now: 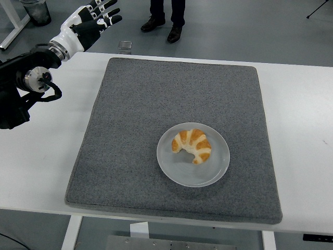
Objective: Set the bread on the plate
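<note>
From the head view, the left hand is up at the far left corner, raised past the far edge of the white worktop. Its fingers are spread open and hold nothing. The black arm behind them comes in from the left side.

The bread is a curved roll with brown and pale stripes. It lies on the plate, a bit toward the far side of the middle. The plate is round and pale. It sits on a big grey mat that covers most of the worktop. Bread and plate are well apart from the fingers, nearer to the robot and off to their right.

A small clear thing lies on the floor just past the worktop's far edge, near the fingers and a little to their right. It is too small to tell what it is.

A person stands farther back, to the right of the fingers. Only dark legs and shoes show.

No writing or label can be read on anything.
</note>
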You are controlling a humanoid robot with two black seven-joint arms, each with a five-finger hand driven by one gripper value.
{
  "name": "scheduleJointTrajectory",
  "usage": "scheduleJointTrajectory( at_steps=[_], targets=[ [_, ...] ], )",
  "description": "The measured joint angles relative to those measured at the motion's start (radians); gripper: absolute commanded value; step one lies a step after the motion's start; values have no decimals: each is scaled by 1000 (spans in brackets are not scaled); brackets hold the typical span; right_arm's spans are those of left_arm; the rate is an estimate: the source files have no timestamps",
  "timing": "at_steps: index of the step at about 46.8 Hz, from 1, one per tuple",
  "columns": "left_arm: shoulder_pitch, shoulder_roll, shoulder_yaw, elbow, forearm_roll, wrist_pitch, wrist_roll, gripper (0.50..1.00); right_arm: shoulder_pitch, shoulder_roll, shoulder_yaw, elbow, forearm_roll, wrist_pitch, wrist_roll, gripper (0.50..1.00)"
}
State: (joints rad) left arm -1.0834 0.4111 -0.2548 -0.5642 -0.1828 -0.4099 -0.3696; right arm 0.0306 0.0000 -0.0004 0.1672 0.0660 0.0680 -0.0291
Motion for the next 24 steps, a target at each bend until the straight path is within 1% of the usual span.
scheduleJointTrajectory(
  at_steps=[4, 9, 13, 24],
  targets=[
    [36, -1, -56, 2, 7, -20, -2, 990, 0, 0, 0, 0, 0, 0, 0, 952],
    [64, -1, -114, 3, 12, -24, -3, 990, 0, 0, 0, 0, 0, 1, 0, 952],
    [77, -9, -123, 15, 12, -24, -3, 990, 0, 0, 0, 0, 0, 1, 0, 952],
    [89, -71, -124, 96, 13, -24, -3, 992, 0, 0, -1, 1, 0, 1, 0, 952]
  ],
)
